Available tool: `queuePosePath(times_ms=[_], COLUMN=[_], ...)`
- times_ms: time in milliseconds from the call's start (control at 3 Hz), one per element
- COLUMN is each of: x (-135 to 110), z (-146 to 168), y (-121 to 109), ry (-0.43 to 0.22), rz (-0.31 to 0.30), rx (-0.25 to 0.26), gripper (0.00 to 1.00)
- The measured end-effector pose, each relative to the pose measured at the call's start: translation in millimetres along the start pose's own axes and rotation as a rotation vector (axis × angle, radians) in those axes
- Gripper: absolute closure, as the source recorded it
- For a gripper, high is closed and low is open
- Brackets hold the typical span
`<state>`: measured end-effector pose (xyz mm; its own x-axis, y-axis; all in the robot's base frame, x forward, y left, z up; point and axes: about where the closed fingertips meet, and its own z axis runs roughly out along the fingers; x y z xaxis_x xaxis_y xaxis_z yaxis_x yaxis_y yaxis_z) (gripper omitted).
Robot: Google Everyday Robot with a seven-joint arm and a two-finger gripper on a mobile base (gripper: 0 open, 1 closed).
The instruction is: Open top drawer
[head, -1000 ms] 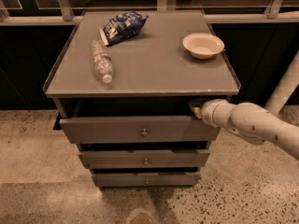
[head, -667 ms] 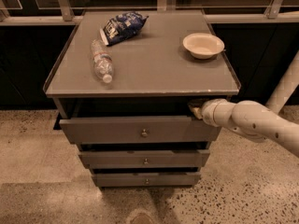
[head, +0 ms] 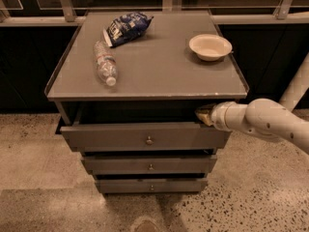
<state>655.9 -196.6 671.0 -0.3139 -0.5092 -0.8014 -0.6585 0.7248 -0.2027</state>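
The top drawer (head: 111,138) is the widest grey drawer, with a small round metal knob (head: 149,140) at its centre. It stands pulled out from the cabinet, with a dark gap above its front. My gripper (head: 203,115) sits at the drawer's upper right corner, just under the cabinet top and partly inside the gap. The white arm (head: 265,122) reaches in from the right.
On the cabinet top (head: 159,66) lie a plastic bottle (head: 105,63), a blue chip bag (head: 126,27) and a white bowl (head: 210,46). Two narrower grey drawers (head: 149,165) sit below, slightly out. A railing runs behind; speckled floor (head: 34,153) surrounds the cabinet.
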Motion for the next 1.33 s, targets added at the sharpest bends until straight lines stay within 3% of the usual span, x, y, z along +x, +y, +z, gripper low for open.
queuePosePath(times_ms=[667,1000,1333], x=[13.2,22.8,22.1], z=[-12.3,-19.1,-19.2], y=[8.1,26.6,26.5], ry=[0.03,0.05,0.051], rz=[0.036,0.064,0.066], rx=[-0.045,-0.124,-0.129], gripper=[1.0,1.0,1.0])
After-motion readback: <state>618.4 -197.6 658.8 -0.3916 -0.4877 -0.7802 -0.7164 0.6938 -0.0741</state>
